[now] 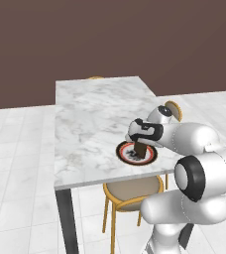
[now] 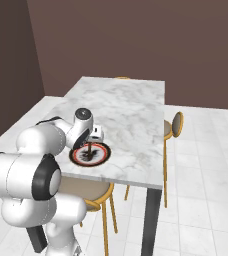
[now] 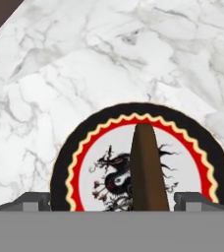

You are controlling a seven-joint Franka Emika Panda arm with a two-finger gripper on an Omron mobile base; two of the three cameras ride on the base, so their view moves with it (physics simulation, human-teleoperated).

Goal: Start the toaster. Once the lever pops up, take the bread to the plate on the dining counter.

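Observation:
The bread [image 1: 140, 150] [image 2: 89, 150] is a dark brown slice standing on edge on the plate [image 1: 121, 151] [image 2: 105, 152], near the front edge of the dining counter [image 1: 95, 114] [image 2: 126, 110]. My gripper [image 1: 138, 144] [image 2: 89, 144] hangs just over the plate and is open. In the hand view the bread [image 3: 146, 167] rises between the two fingertips of the gripper [image 3: 115, 203] with a gap on each side, above the plate's [image 3: 84, 138] red and yellow ring and dragon mark. The toaster and its lever are out of view.
A yellow-framed stool [image 1: 132, 191] [image 2: 93, 192] is tucked under the counter's near edge below the plate. Another stool [image 1: 173, 110] [image 2: 173, 125] stands at the counter's right side. Dark counter legs [image 1: 68, 218] [image 2: 151, 220] stand at the front corners. Tiled floor surrounds the counter.

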